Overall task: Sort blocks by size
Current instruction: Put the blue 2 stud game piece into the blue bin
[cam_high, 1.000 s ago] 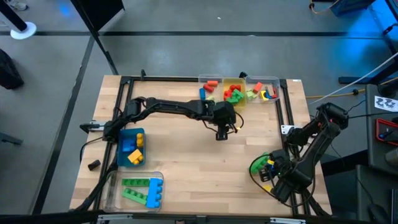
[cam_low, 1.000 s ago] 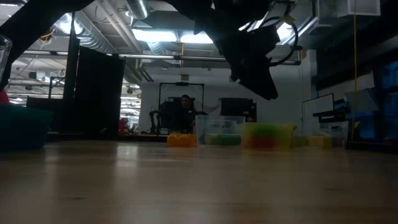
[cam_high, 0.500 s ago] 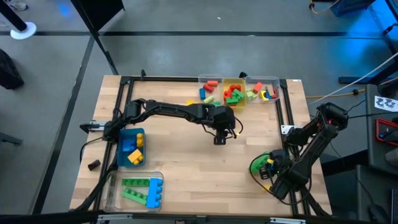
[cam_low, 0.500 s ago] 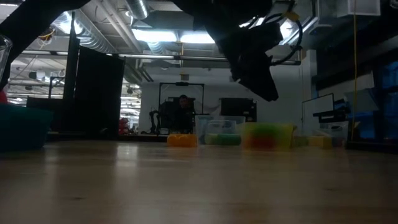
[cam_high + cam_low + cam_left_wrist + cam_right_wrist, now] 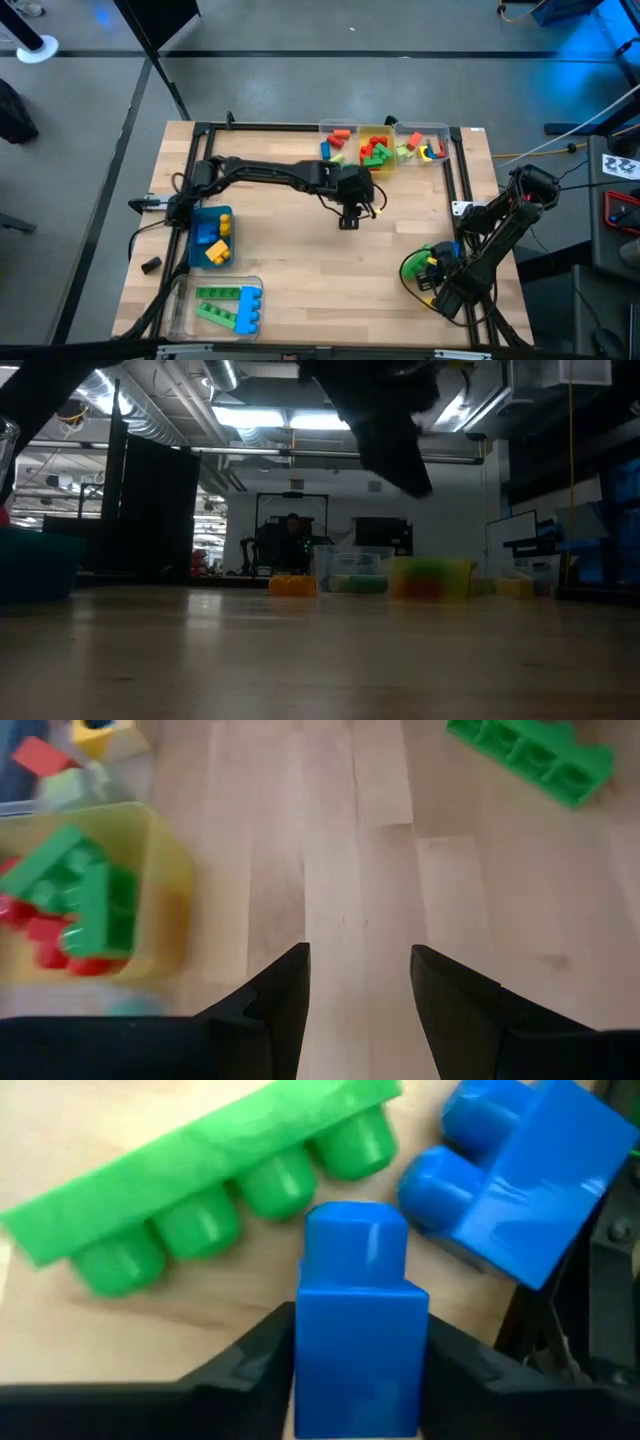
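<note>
The right end effector (image 5: 355, 1380) pinched a small blue block (image 5: 357, 1320) at the counter's (image 5: 300, 260) four-o'clock corner — studs forward; the left end effector (image 5: 358, 990), open and empty, hovered mid-counter.

Table (image 5: 300, 250): pale wood planks, smooth satin finish. Blocks (image 5: 230, 1175): glossy smooth plastic, soft highlights seen on studs. Yellow bin (image 5: 165, 870): translucent plastic. Clear bin (image 5: 180, 300) at the table's front left corner: transparent plastic. Right gripper (image 5: 355, 1380) fingers: matt black.

no readable text, labels, brands or numbers anywhere in view
</note>
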`<state>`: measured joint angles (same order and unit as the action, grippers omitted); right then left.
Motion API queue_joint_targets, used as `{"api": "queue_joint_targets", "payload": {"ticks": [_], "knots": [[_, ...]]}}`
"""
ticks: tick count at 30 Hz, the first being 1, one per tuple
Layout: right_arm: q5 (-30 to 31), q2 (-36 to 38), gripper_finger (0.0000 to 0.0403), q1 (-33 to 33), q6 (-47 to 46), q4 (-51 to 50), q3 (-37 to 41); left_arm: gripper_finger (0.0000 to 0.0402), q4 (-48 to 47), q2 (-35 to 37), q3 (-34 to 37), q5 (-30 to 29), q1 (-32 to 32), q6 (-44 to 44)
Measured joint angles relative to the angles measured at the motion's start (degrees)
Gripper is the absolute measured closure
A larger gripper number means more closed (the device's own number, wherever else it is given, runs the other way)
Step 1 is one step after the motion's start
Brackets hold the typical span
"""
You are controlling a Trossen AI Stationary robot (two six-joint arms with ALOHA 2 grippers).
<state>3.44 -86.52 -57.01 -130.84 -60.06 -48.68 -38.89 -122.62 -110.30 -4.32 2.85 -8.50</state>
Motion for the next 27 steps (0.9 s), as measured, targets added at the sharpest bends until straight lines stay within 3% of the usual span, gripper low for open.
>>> {"api": "queue_joint_targets", "payload": {"ticks": [2, 7, 13, 20, 24, 27], "knots": [[0.0, 0.0, 0.027, 0.0, 2.2, 0.2, -0.2, 0.0243, -3.0, 2.6, 0.0, 0.0, -0.1, 0.8], [3.1, 0.0, 0.0271, 0.0, 7.0, 0.2, -1.3, 0.0243, -10.8, 9.1, 0.0, -2.9, -1.3, 6.4], [5.1, 0.1, 0.0271, 0.0, 15.4, -0.2, -3.7, 0.0243, -20.9, 16.9, 0.0, -12.2, -5.2, 14.4], [5.6, 0.1, 0.0266, 0.0, 18.9, -1.0, -7.1, 0.0243, -33.1, 24.6, 0.0, -24.1, -12.3, 24.3], [9.7, 0.1, 0.0268, 0.0, 18.9, -1.2, -9.8, 0.0243, -40.2, 26.9, 0.0, -30.6, -17.3, 31.9], [16.1, 0.1, 0.0266, 0.5, 19.0, -0.6, -12.1, 0.0243, -46.1, 27.7, 0.0, -34.9, -21.7, 38.5]]}}
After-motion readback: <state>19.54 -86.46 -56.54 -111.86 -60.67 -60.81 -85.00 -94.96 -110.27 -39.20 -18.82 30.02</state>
